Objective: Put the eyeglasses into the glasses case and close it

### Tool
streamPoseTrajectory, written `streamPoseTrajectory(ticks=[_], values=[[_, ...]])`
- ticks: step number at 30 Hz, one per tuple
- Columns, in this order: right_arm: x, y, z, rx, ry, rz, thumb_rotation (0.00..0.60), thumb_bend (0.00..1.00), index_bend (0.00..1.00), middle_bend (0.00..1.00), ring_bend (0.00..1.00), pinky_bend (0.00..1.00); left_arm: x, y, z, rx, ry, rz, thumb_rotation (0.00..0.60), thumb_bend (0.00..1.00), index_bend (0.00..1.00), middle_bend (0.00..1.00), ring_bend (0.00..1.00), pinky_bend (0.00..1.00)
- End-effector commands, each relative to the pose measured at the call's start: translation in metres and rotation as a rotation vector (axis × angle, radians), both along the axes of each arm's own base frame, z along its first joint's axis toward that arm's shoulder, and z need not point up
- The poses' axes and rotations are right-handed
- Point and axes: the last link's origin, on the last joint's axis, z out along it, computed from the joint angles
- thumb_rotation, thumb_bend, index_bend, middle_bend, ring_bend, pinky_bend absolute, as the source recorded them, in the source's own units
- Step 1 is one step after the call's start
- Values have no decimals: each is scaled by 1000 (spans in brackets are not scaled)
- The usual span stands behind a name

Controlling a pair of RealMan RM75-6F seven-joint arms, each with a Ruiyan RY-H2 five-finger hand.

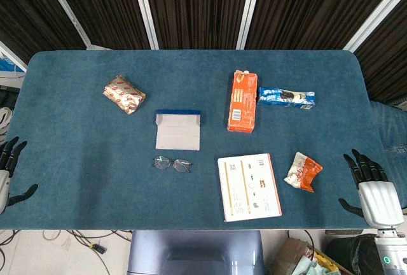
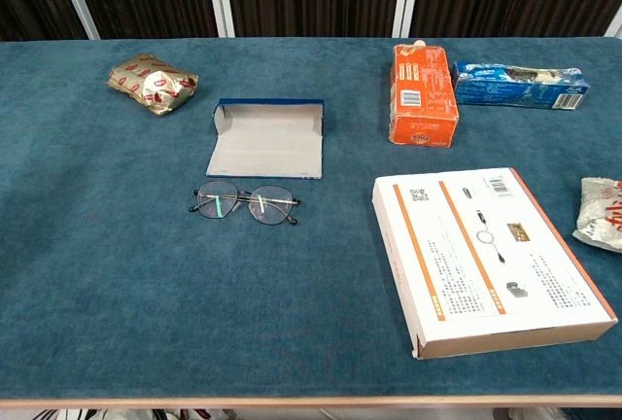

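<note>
We saw both hands at the near edge of the blue felt-covered counter (image 1: 76, 160), only in the head view. The left hand (image 1: 9, 172) sat at the near left corner, dark fingers spread apart, holding nothing. The right hand (image 1: 370, 189) sat at the near right corner, silver back up, fingers fanned apart, also holding nothing. Both were well apart from the task's things.

Nearest on the counter lay a flat white rectangular box with orange stripes (image 2: 486, 260), right of centre. Just right of it was a crumpled white-and-orange snack packet (image 2: 601, 211), partly cut off in the chest view.

Left of the box, the thin dark wire-frame eyeglasses (image 2: 244, 204) lay on the felt, lenses round, arms folded as far as we could tell. Just behind them, close but apart, the blue-rimmed grey-lined glasses case (image 2: 266, 139) lay open, lid flap standing at the far side, nothing inside.

Farther back: a crinkled gold foil snack pack with red print (image 2: 152, 83) at left, an orange carton lying flat (image 2: 421, 107) right of centre, and a long blue-and-white biscuit wrapper (image 2: 519, 85) just beside the carton's far right end.
</note>
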Motion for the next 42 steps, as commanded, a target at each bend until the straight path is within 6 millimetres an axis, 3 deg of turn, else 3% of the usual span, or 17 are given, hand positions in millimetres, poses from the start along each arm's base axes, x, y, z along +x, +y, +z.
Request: streamPoseTrajectory(ticks=[1,25,34,37,42], values=[[0,0,0,0,-2,-3,600,199,60,27,104,161,0,0,0,1,0,0,600,168,46,11,23,54],[-1,0,0,3,-4,-23,600,199,61,28,104,161,1,-2,-2,2,2,-3,600,167,0,12,23,54],[-2,-1,-1,0,-20,-35,600,199,61,27,104,161,4,-1,-5,13,24,-37,600,176,29,16,26,123],[-2,-1,0,-2,-26,-40,600,199,61,27,104,161,9,1,-10,-20,27,-55,600,175,46,27,26,122],[-2,-2,-1,2,-34,-42,600,199,61,27,104,161,37,15,-22,-136,15,-145,600,208,107,77,26,99]])
